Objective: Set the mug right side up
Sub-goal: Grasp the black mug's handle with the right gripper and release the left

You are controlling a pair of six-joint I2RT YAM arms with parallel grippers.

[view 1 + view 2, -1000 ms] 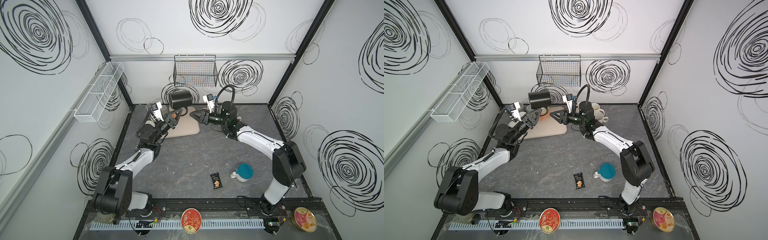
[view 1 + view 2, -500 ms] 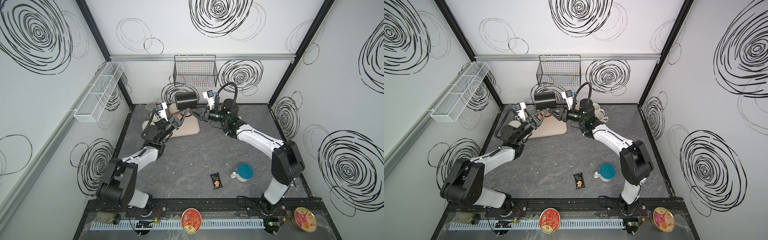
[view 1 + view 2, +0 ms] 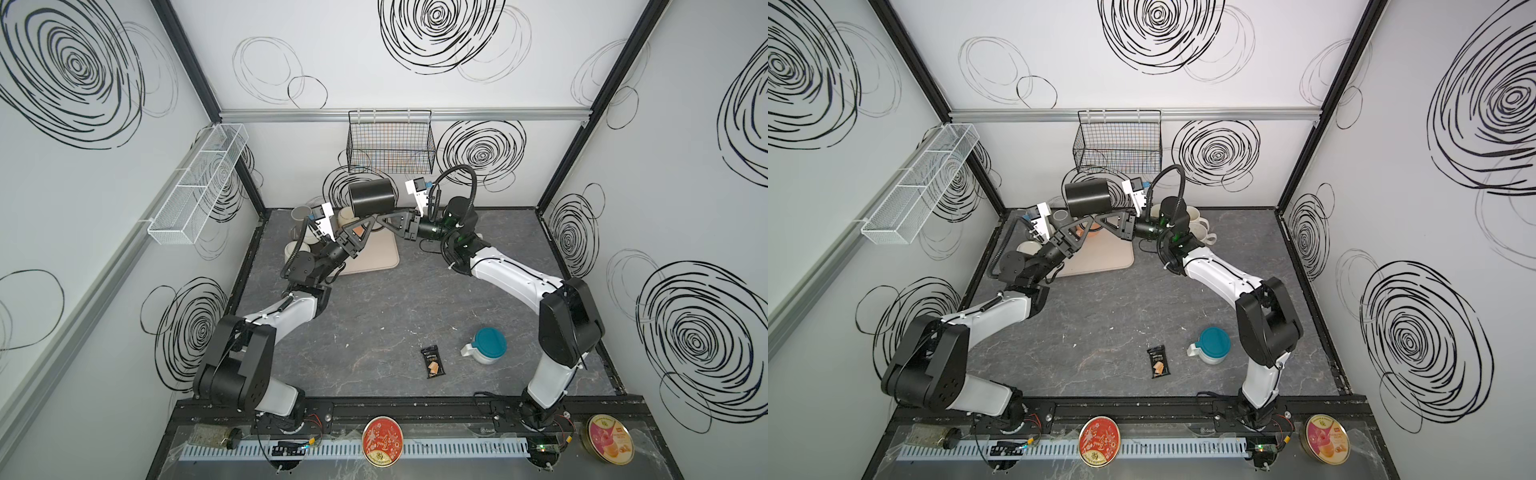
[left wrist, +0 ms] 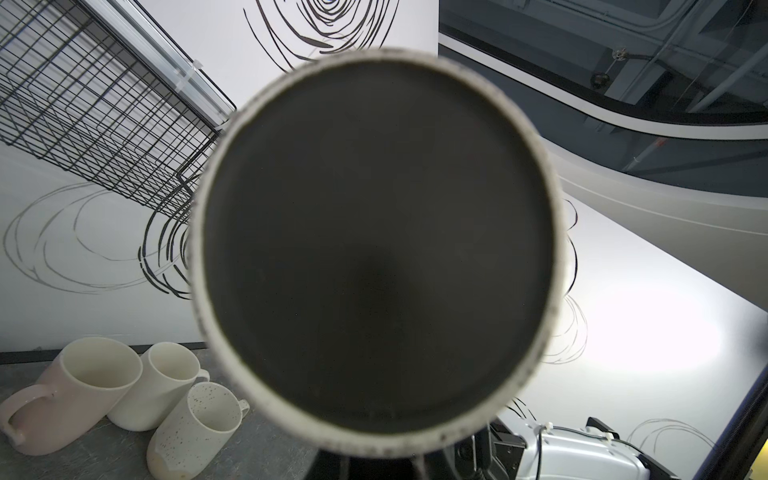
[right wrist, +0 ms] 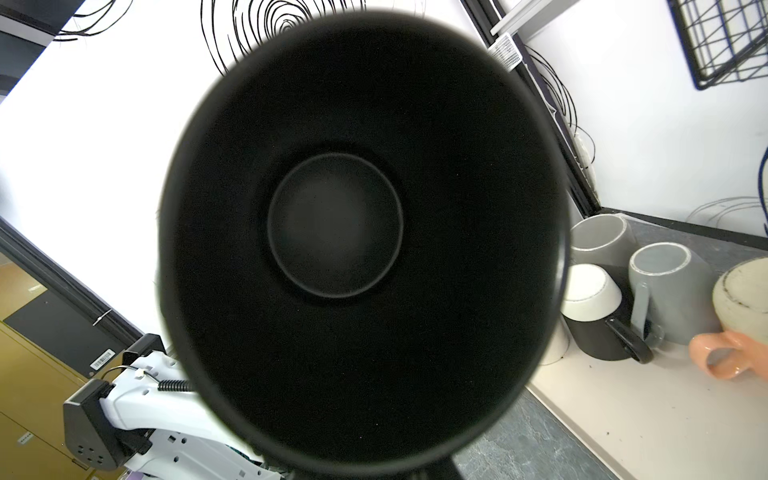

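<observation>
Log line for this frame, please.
black mug: aloft, on its side | left pincer: shut on mug | right pincer: shut on mug | upright: not yet

On the grey worktop (image 3: 374, 316) we see a beige mat (image 3: 376, 257) near the back, and a snack packet (image 3: 432, 362) near a teal-lidded jug (image 3: 488, 345) toward the front right. A wire basket (image 3: 390, 149) hangs on the back wall, a white mesh rack (image 3: 195, 187) on the left wall. Pale mugs (image 4: 83, 395) cluster at the back right; grey mugs (image 5: 665, 291) and an orange one (image 5: 723, 357) sit by the mat. A red tin (image 3: 382, 441), a pink tin (image 3: 609, 437) and a jar (image 3: 212, 435) line the front ledge.
</observation>
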